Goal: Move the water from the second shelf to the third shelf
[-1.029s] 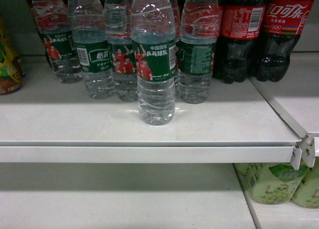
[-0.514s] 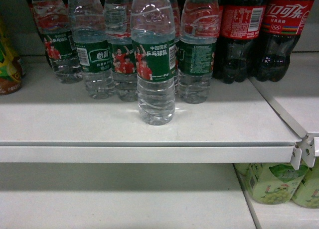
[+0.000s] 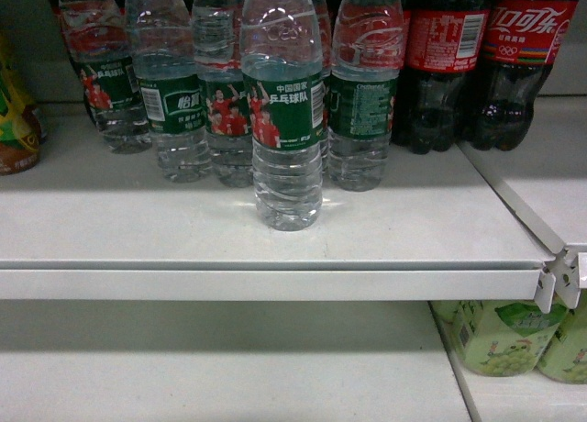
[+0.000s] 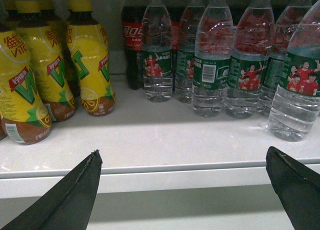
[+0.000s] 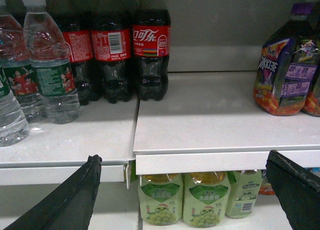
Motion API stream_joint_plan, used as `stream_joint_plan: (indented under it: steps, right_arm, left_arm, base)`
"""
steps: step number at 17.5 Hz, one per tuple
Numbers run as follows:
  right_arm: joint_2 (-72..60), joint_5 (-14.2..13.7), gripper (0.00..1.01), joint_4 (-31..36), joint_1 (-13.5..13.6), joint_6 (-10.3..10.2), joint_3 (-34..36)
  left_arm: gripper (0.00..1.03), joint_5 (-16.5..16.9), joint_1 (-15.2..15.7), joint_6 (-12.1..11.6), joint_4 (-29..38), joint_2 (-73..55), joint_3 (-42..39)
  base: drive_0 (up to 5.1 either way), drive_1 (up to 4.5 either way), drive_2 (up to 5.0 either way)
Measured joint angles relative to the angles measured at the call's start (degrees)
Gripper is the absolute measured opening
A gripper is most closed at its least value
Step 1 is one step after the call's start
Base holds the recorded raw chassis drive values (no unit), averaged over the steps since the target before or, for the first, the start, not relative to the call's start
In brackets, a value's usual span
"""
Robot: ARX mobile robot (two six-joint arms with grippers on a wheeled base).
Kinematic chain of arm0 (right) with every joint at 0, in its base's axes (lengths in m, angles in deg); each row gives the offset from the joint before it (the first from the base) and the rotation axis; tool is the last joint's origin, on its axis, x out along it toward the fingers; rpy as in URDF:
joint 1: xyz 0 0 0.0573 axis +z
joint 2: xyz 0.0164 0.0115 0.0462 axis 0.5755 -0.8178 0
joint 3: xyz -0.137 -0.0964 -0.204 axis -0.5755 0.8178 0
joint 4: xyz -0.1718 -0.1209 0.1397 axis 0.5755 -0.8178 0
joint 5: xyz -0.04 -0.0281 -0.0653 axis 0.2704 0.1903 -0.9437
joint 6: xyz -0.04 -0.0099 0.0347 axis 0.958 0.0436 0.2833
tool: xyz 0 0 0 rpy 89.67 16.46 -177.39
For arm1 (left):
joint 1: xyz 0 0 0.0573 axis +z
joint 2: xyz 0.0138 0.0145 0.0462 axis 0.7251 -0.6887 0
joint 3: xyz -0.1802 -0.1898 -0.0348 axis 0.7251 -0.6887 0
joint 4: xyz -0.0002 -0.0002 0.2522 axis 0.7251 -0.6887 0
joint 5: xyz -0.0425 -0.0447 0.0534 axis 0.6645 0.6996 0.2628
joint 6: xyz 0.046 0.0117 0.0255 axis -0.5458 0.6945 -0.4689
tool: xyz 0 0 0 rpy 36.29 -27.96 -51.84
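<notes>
Several clear water bottles with green and red labels stand on the white upper shelf (image 3: pixel 183 234). One water bottle (image 3: pixel 288 119) stands alone in front of the row (image 3: pixel 179 92), nearest the shelf edge. It shows at the far right of the left wrist view (image 4: pixel 300 90) and at the left edge of the right wrist view (image 5: pixel 7 115). A lower white shelf (image 3: pixel 229 367) lies below. My left gripper (image 4: pixel 183 152) is open and empty, held before the shelf's front edge. My right gripper (image 5: pixel 183 155) is open and empty too, further right. Neither gripper shows in the head view.
Cola bottles (image 3: pixel 477 64) stand right of the water. Yellow lemon-tea bottles (image 4: pixel 50 70) stand to its left. Pale green grape-drink bottles (image 5: pixel 185 205) sit on the lower shelf under the joint between shelf boards (image 3: pixel 553 289). A purple-labelled bottle (image 5: pixel 287 65) stands far right.
</notes>
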Motion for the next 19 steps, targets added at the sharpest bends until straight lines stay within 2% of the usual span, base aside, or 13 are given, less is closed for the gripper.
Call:
stream_joint_plan:
  steps: [2,3,4,6,7,8,9,10,12,13,14,15,19]
  right_arm:
    - [-0.4,2.3,0.98,-1.3,-0.9,-0.8,-0.3]
    - [-1.4,5.4,0.98,-1.9,-2.3,-1.6,-0.6]
    - [-2.1,6.9,0.98,-1.6,-3.2,-2.1,-0.7]
    - [-6.3,12.1,0.98,0.8,-7.0,-3.6,-1.5]
    - [-10.9,15.3,0.98,4.0,-10.1,-5.0,-2.9]
    - [-16.9,18.9,0.98,9.9,-12.7,-5.6,-5.3]
    - [-21.9,20.1,0.98,15.4,-12.9,-5.7,-7.5]
    - [-28.0,20.4,0.98,21.2,-12.9,-5.7,-10.1]
    - [-44.4,19.2,0.98,32.7,-11.9,-5.3,-17.4]
    - [-60.2,17.5,0.98,37.8,-5.6,-3.0,-25.0]
    - [-69.3,14.0,0.98,42.5,4.6,-0.1,-25.0]
    - [-74.9,11.5,0.98,45.0,11.5,0.5,-25.0]
    - [-84.6,9.2,0.98,46.2,24.0,0.0,-29.6]
  left_arm:
    - [0.98,0.0,0.0,0.0,0.0,0.0,0.0]
    - [0.98,-0.1,0.0,0.0,0.0,0.0,0.0]
    - [0.98,0.0,0.0,0.0,0.0,0.0,0.0]
    - [0.98,0.1,0.0,0.0,0.1,0.0,0.0]
    - [0.98,-0.1,0.0,0.0,0.0,0.0,0.0]
    - [0.98,0.0,0.0,0.0,0.0,0.0,0.0]
    - [0.98,0.0,0.0,0.0,0.0,0.0,0.0]
    - [0.98,0.0,0.0,0.0,0.0,0.0,0.0]
    - [0.98,0.0,0.0,0.0,0.0,0.0,0.0]
    - [0.98,0.0,0.0,0.0,0.0,0.0,0.0]
    - [0.98,0.0,0.0,0.0,0.0,0.0,0.0]
    - [0.98,0.0,0.0,0.0,0.0,0.0,0.0]
    - [0.98,0.0,0.0,0.0,0.0,0.0,0.0]
  base:
    - [0.0,0.0,0.0]
    - [0.0,0.0,0.0]
    - [0.0,0.0,0.0]
    - [0.0,0.0,0.0]
    - [0.0,0.0,0.0]
    - [0.0,0.0,0.0]
    - [0.0,0.0,0.0]
    - [0.0,0.0,0.0]
    - [0.0,0.0,0.0]
    - [0.0,0.0,0.0]
    - [0.0,0.0,0.0]
    - [0.0,0.0,0.0]
    - [0.0,0.0,0.0]
